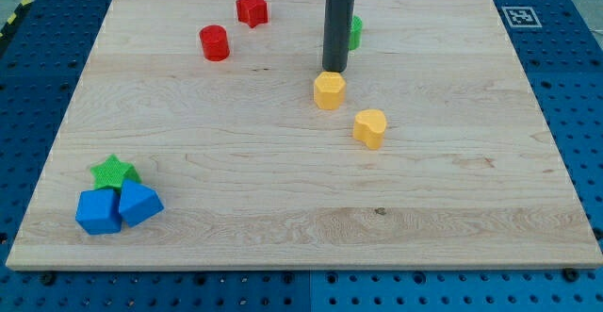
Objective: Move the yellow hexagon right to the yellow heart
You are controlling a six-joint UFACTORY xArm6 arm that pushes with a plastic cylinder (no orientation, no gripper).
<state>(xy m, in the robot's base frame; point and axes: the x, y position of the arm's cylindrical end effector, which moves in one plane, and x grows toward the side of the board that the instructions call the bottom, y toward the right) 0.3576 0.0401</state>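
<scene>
- My tip (335, 70) sits just above the yellow hexagon (329, 90); no claw is visible.
- I should push down-right, steadily, toward the yellow heart (370, 127).

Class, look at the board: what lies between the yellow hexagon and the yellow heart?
Nothing: the camera view shows only bare wood between the yellow hexagon and the yellow heart. My tip sits just above the hexagon.
</scene>
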